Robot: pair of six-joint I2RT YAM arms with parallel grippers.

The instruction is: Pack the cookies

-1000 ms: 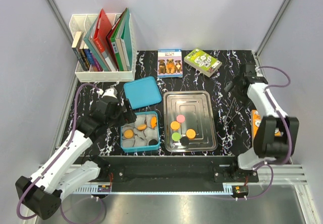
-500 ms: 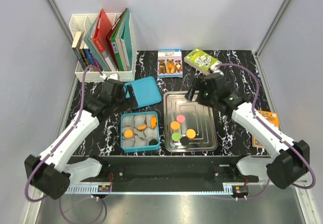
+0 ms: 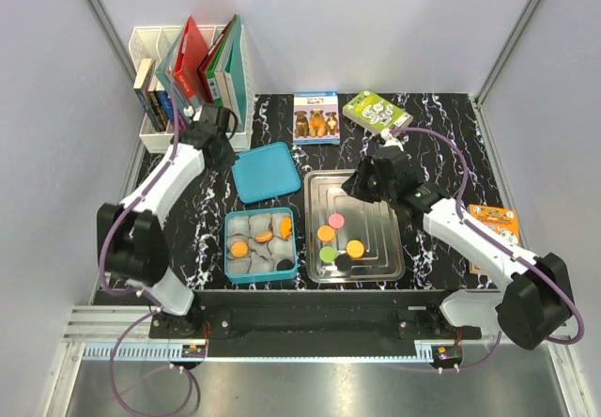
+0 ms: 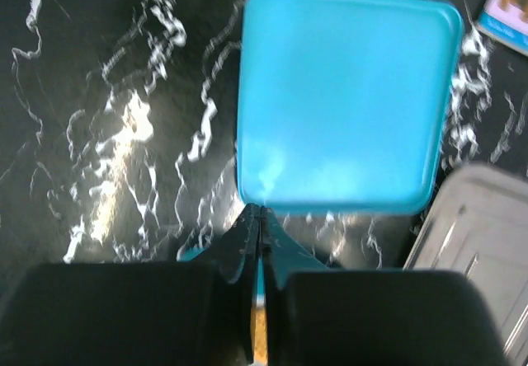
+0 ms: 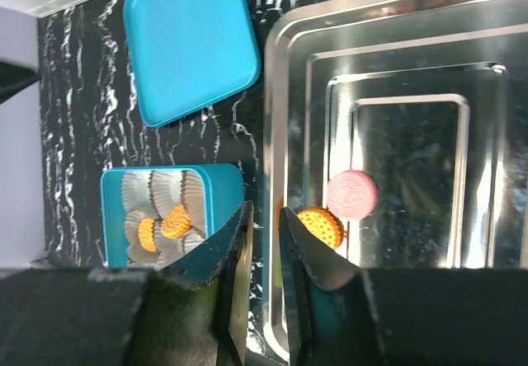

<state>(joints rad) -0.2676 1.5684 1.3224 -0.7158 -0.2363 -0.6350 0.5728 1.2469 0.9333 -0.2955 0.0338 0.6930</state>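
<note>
Cookies (image 3: 355, 248): five on metal tray (image 3: 387, 201), mid-table (image 3: 432, 116) toward near edge; others in teal box (image 3: 229, 271) among paper cups (image 5: 165, 189), just left of tray | left gripper (image 4: 261, 211): fingers pressed together, empty, at teal lid (image 4: 346, 94) edge | right gripper (image 5: 266, 214): narrow gap, empty, above tray's far edge

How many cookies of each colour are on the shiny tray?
Orange cookies: 2
Pink cookie: 1
Green cookie: 1
Black cookie: 1
Total on the tray: 5
</note>
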